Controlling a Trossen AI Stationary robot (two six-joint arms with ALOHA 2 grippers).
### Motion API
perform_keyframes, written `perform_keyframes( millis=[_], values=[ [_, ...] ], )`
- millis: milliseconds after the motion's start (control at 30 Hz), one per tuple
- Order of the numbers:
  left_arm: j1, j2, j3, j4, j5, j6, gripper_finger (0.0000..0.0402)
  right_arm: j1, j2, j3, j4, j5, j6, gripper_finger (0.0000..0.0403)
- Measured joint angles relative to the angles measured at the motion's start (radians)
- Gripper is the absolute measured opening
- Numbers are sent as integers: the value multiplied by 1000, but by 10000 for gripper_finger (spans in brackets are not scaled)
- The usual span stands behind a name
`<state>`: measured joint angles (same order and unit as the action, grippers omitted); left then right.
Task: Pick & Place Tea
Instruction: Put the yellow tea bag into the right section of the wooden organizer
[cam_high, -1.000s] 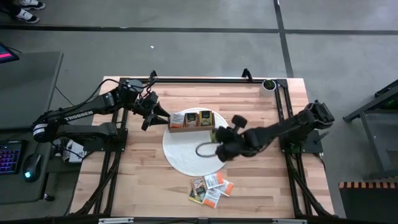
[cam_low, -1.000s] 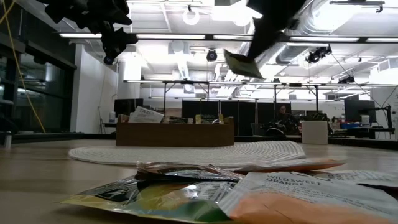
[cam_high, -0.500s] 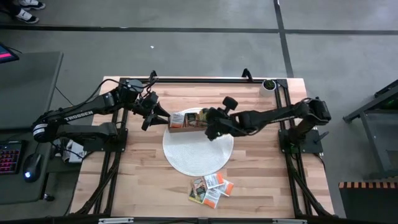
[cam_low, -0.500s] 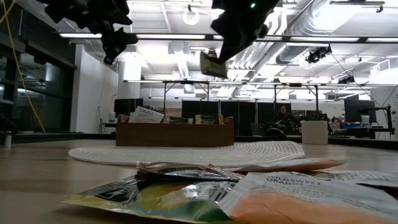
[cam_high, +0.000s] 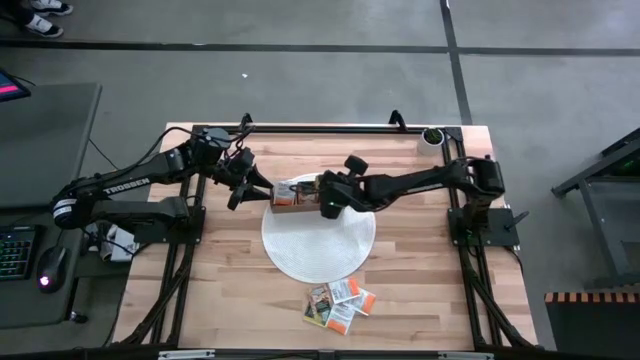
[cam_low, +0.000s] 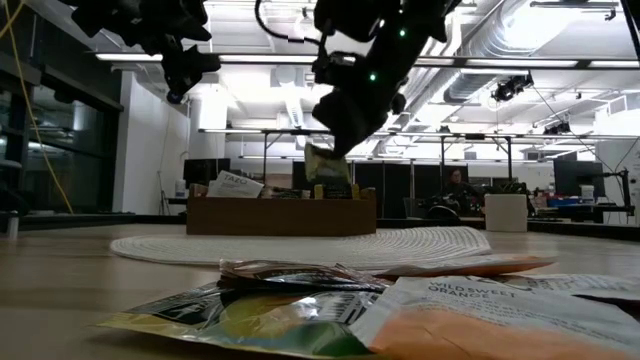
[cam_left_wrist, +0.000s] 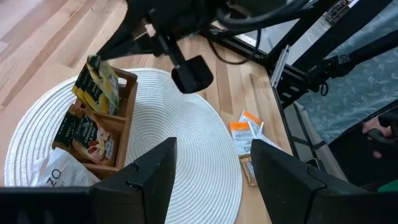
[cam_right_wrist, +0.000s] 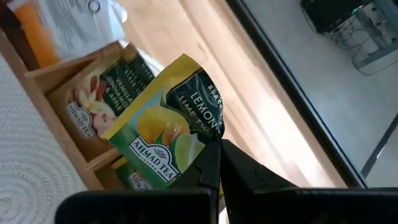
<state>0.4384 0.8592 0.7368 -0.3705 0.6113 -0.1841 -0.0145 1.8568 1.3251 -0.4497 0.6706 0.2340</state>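
Note:
A green and yellow tea packet (cam_right_wrist: 165, 124) hangs over the brown wooden box (cam_high: 300, 208), with my right gripper (cam_high: 322, 203) shut on it. The box stands on the far part of a round white mat (cam_high: 318, 250), and other tea packets stand in its compartments (cam_right_wrist: 99, 106). Several more tea packets (cam_high: 340, 304) lie in a loose pile near the table's front edge. My left gripper (cam_left_wrist: 214, 180) waits open in the air, just left of the box. My right gripper pinches the packet's dark green corner (cam_right_wrist: 208, 134) between its two shut fingers. The fingers slant down from the table's right side. The packet (cam_low: 327, 168) hangs tilted below the fingers, close above the box's top.
A small white pot (cam_high: 432, 136) stands at the table's far right corner. Black frame rails run along the table's left, right and far edges. Bare wood lies between the mat and the pile of packets.
My right gripper has carried the packet from above the mat's middle toward the table's far left and down. It now hangs over the box. The gripper has stayed shut on the packet.

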Motion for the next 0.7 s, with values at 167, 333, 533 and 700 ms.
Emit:
perform_keyframes(
  millis=[167,333,533,700],
  values=[
    [0,0,0,0,0,4,204,-1,27,0,-10,-1,17,0],
    [0,0,0,0,0,4,204,-1,33,0,-47,5,49,0],
    [0,0,0,-1,0,7,204,-1,34,0,-47,20,53,0],
    [0,0,0,-1,0,8,204,-1,34,0,-49,22,67,0]
  ],
)
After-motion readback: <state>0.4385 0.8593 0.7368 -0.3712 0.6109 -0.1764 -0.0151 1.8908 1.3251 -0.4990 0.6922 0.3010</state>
